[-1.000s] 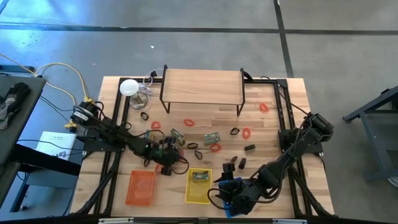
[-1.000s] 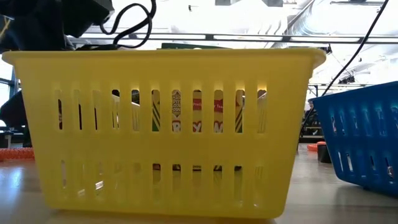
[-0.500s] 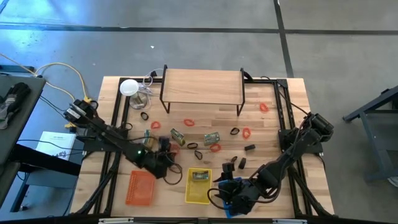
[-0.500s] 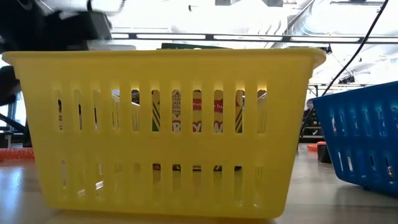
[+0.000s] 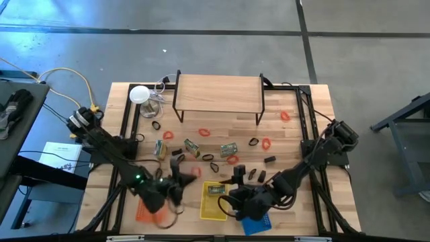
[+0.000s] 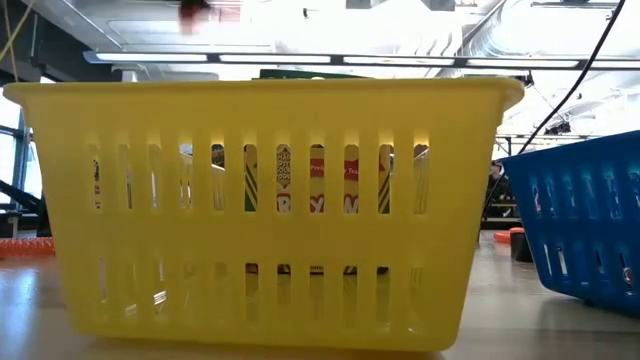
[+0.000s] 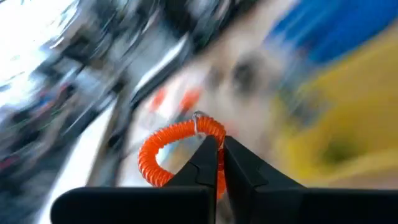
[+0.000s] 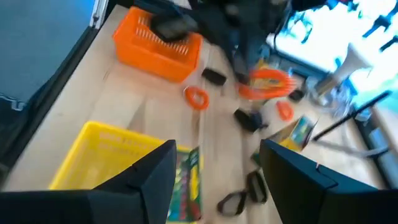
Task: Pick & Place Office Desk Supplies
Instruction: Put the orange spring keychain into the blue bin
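My left gripper hangs above the table between the orange basket and the yellow basket, shut on an orange-red coiled loop. My right gripper stands open over the yellow basket, which holds a green packet. Its view also shows the left gripper with the loop. Red loops, black clips and green packets lie flat on the table's middle. My left gripper pinches the coiled loop at one spot on its ring between the ends of its two fingers. The rest of the ring stands out beyond the fingertips, clear of the table.
A blue basket stands at the near edge, right of the yellow one. A wooden shelf riser stands at the far middle, with a white disc and clear wiring to its left. In the low view the yellow basket fills the foreground.
My left gripper has risen from the table with the coiled loop and swung toward the near edge and the orange basket, rolling as it went. My right gripper has shifted from over the blue basket toward the yellow basket, still open.
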Controlling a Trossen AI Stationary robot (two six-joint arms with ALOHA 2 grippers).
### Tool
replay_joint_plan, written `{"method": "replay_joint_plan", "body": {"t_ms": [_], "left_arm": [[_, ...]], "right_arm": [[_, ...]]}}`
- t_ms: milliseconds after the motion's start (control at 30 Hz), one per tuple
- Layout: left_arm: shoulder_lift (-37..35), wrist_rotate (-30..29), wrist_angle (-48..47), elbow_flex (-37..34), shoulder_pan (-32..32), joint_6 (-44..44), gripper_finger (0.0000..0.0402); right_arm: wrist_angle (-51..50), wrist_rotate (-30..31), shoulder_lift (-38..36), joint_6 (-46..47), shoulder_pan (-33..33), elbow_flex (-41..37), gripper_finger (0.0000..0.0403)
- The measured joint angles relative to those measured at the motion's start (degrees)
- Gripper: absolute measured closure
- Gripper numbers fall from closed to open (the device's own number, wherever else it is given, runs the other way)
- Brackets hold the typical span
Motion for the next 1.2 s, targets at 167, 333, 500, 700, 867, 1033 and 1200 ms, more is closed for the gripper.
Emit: {"method": "replay_joint_plan", "body": {"t_ms": [167,333,500,700,867,1033,1200], "left_arm": [[-1.37,16.46,12.89,0.27,-0.74,0.83,0.0397],[-1.68,22.80,15.00,0.25,0.96,-7.91,0.0397],[-1.67,32.14,15.89,0.23,4.99,-17.86,0.0397],[-1.67,38.80,16.12,0.23,8.92,-22.96,0.0397],[-1.68,43.70,16.12,0.23,10.90,-24.91,0.0397],[-1.68,44.06,16.44,0.22,11.47,-25.79,0.0397],[-1.68,43.86,18.24,0.21,11.60,-24.85,0.0397]], "right_arm": [[7.07,-0.71,0.00,-12.35,-0.54,0.02,0.0211],[12.08,-6.02,0.00,-21.94,-0.42,0.02,0.0237],[13.27,-11.83,0.00,-28.44,-1.05,0.07,0.0240],[12.84,-19.76,0.00,-30.21,-3.13,0.07,0.0213],[13.02,-16.74,0.00,-29.34,-4.82,0.07,0.0210],[12.78,-20.21,0.00,-28.32,-5.83,0.07,0.0220],[12.57,-21.02,1.42,-28.01,-6.29,0.12,0.0228]]}}
